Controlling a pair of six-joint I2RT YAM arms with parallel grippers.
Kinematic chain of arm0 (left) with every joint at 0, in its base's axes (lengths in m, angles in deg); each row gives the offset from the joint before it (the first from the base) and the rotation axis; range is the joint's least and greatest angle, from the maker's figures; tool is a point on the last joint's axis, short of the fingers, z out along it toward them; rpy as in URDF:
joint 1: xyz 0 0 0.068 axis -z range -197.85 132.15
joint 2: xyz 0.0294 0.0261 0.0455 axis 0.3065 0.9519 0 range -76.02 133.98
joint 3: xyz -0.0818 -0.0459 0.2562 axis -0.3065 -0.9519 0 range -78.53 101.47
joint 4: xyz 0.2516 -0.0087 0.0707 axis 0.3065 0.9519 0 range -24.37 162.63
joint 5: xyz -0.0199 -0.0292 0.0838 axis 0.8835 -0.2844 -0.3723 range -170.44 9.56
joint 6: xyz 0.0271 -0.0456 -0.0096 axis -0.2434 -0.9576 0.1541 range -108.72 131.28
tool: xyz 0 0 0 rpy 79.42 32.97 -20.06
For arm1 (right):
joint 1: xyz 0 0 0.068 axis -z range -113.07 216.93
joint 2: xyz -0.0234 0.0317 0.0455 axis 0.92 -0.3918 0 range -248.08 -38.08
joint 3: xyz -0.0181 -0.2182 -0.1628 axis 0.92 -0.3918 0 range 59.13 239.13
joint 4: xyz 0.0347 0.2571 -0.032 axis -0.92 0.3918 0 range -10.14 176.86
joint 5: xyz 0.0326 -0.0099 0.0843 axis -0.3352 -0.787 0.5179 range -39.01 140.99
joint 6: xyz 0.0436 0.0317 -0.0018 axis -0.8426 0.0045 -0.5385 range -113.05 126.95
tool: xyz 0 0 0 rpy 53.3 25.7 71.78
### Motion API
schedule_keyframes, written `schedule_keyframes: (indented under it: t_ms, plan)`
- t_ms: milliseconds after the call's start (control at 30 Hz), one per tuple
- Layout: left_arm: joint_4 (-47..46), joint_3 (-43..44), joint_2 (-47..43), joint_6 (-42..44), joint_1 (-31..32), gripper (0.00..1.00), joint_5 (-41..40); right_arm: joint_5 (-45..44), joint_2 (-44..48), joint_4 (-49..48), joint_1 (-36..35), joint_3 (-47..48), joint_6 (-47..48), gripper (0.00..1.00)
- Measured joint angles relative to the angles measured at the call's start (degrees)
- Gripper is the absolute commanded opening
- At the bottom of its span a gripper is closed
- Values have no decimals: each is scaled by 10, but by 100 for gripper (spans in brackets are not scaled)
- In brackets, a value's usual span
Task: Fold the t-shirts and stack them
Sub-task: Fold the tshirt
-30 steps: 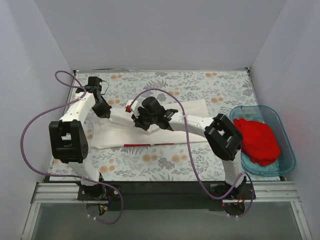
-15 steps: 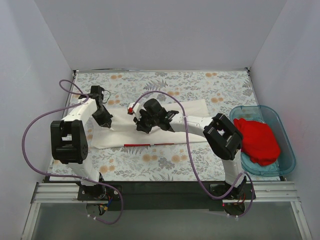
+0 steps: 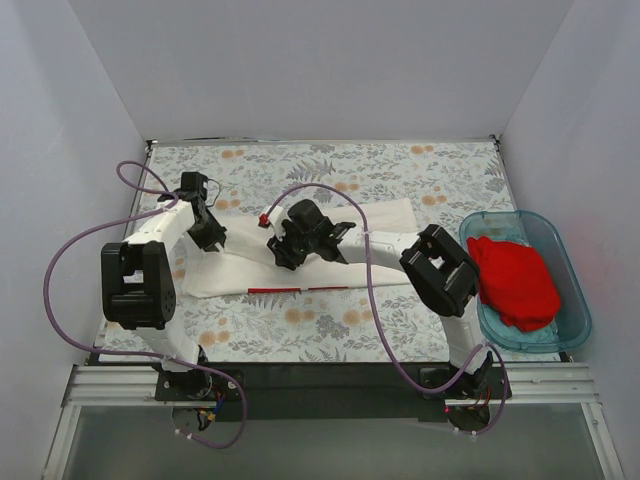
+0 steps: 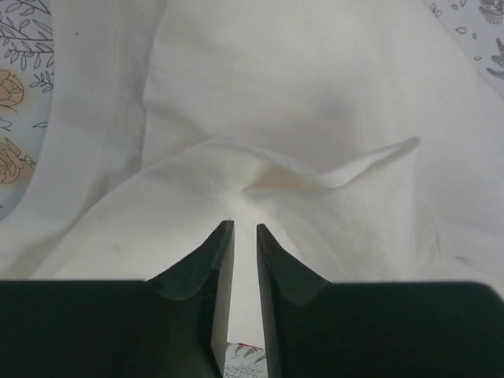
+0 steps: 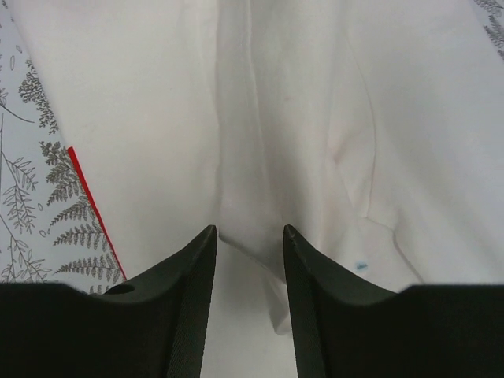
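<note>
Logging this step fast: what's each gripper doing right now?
Left gripper: barely open above the soft white cloth t-shirt, holding nothing.
Right gripper: open above it, holding nothing.

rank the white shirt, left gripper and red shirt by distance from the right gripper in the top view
1. white shirt, directly under the right gripper
2. left gripper, close by on its left
3. red shirt, far right, in the tub
</note>
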Motion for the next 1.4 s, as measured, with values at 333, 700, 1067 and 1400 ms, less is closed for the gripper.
schedule_keyframes:
  t_ms: [333,700,1067,1400]
  plan:
    - [-21,7,-17,1,0,43,-7,16,52,-7,48,0,-75,48]
    - [-90,5,-28,2,38,14,70,156,21,-74,77,38,-217,43]
    - [-146,-7,81,-28,40,13,70,233,-107,-123,125,16,-304,42]
    - [-145,-7,57,-20,42,43,54,238,-66,-133,159,-15,-291,47]
